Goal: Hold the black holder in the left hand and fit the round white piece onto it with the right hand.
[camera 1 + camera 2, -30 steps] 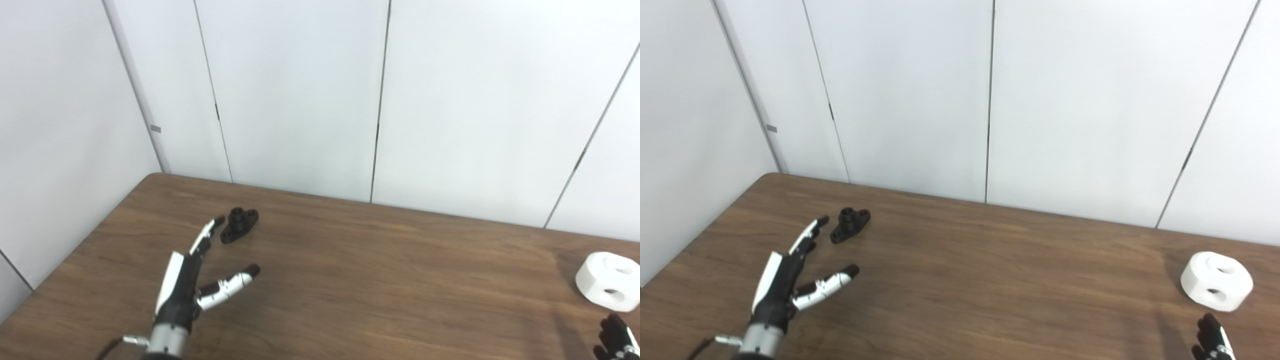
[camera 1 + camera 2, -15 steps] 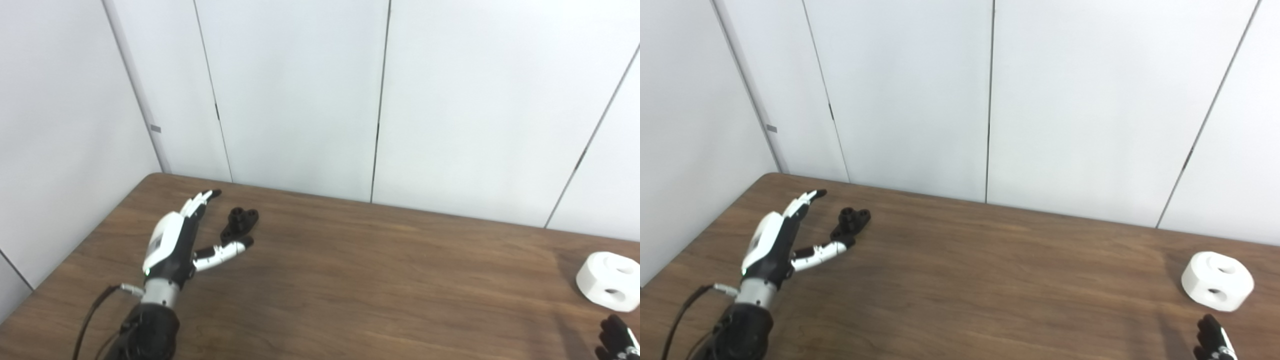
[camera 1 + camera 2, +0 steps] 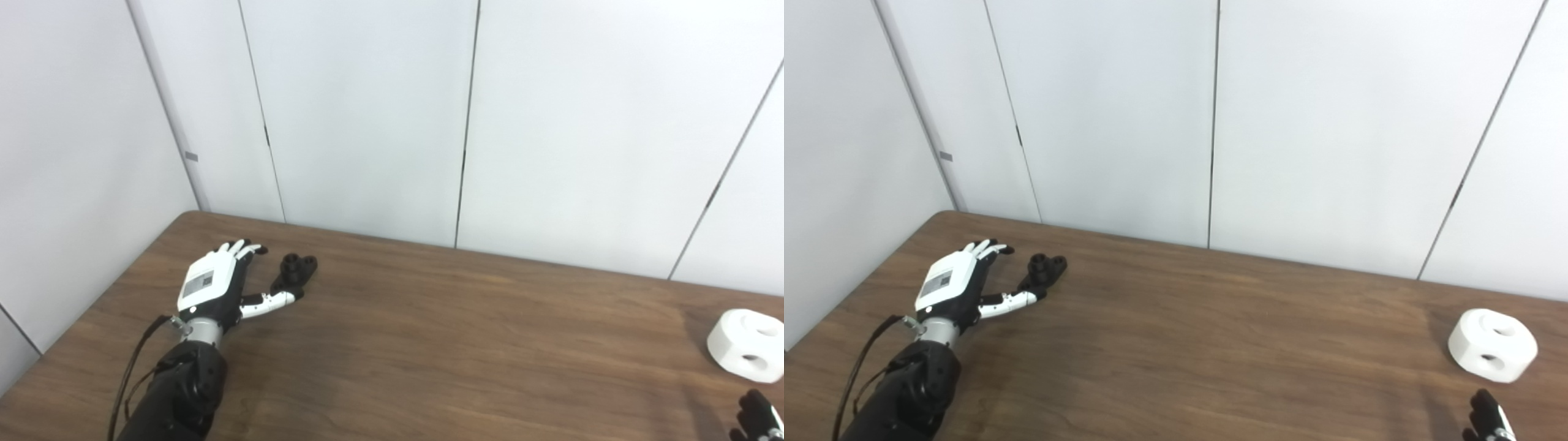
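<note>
The small black holder (image 3: 294,274) lies on the brown table (image 3: 429,343) at the far left. My left hand (image 3: 217,286) rests just left of it, palm down and open, with its thumb reaching to the holder's near end; I cannot tell if they touch. The round white piece (image 3: 746,344) with holes in it sits at the right edge of the table. Only the dark fingertips of my right hand (image 3: 1487,416) show at the bottom right corner, a little in front of the white piece.
White wall panels (image 3: 367,122) stand directly behind the table's far edge and along its left side. The table's left corner (image 3: 190,215) is close to my left hand.
My left hand has moved forward and left across the table, turned palm down and lowered beside the black holder. The right hand and the white piece have stayed put.
</note>
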`<action>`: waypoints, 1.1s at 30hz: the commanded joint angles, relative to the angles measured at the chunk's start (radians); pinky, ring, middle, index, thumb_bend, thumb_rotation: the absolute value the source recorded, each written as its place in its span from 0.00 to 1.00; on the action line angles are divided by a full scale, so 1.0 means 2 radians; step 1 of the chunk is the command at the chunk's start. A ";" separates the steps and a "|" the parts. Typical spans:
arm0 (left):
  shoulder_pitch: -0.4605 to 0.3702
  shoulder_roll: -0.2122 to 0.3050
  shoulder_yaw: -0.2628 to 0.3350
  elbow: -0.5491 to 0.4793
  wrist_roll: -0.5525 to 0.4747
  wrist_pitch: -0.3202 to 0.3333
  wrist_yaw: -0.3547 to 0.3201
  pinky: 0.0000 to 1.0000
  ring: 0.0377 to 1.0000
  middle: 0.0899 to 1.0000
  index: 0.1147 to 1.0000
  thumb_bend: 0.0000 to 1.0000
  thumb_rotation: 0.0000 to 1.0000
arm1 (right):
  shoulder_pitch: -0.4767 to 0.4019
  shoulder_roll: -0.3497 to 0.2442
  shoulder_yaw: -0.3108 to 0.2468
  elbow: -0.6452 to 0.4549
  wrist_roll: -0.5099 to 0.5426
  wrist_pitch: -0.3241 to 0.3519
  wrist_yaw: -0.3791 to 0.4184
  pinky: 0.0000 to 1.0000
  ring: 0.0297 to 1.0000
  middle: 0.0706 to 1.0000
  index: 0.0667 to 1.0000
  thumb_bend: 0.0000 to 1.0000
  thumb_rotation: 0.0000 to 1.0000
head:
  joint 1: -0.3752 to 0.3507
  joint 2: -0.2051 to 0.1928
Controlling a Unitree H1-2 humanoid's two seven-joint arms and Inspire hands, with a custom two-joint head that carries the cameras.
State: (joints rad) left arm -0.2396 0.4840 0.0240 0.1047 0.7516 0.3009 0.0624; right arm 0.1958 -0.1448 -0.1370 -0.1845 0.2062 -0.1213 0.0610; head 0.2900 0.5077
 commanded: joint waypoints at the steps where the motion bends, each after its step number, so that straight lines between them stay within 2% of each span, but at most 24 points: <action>1: -0.029 0.010 0.005 0.003 0.001 0.011 0.008 1.00 1.00 0.96 0.82 0.92 0.64 | 0.015 0.011 0.001 0.001 0.004 -0.001 0.001 1.00 1.00 0.98 0.95 0.54 1.00 | 0.000 0.000; 5: -0.037 0.008 0.005 0.027 -0.014 0.020 0.010 1.00 0.99 0.95 0.81 0.92 0.59 | 0.014 0.009 0.003 0.001 0.003 0.001 0.001 1.00 1.00 0.99 0.95 0.55 1.00 | -0.002 0.000; 10: -0.042 0.011 -0.002 0.057 -0.019 0.021 0.018 0.98 0.99 0.94 0.81 0.92 0.58 | 0.015 0.008 0.003 -0.002 0.001 0.006 -0.001 1.00 1.00 0.99 0.95 0.54 1.00 | -0.001 0.002; 18: -0.054 0.022 -0.023 0.073 -0.020 0.033 -0.004 0.96 0.98 0.93 0.78 0.88 0.54 | 0.018 0.002 0.006 -0.004 -0.003 0.006 0.007 1.00 1.00 1.00 0.95 0.55 0.97 | -0.002 0.006; 23: -0.065 0.020 -0.030 0.088 -0.016 0.032 0.011 0.95 0.97 0.93 0.77 0.88 0.50 | 0.020 0.004 0.004 -0.009 0.004 0.015 0.009 1.00 1.00 1.00 0.96 0.58 0.96 | -0.002 0.008; 33: -0.084 0.013 -0.037 0.108 -0.022 0.030 0.030 0.94 0.95 0.91 0.74 0.86 0.48 | 0.022 0.005 0.004 -0.014 0.008 0.019 0.010 1.00 1.00 1.00 0.96 0.58 0.95 | -0.004 0.012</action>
State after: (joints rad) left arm -0.3569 0.4893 -0.0539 0.3280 0.7052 0.3682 0.0821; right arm 0.2115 -0.1479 -0.1281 -0.2034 0.2146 -0.0795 0.0795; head 0.2823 0.5292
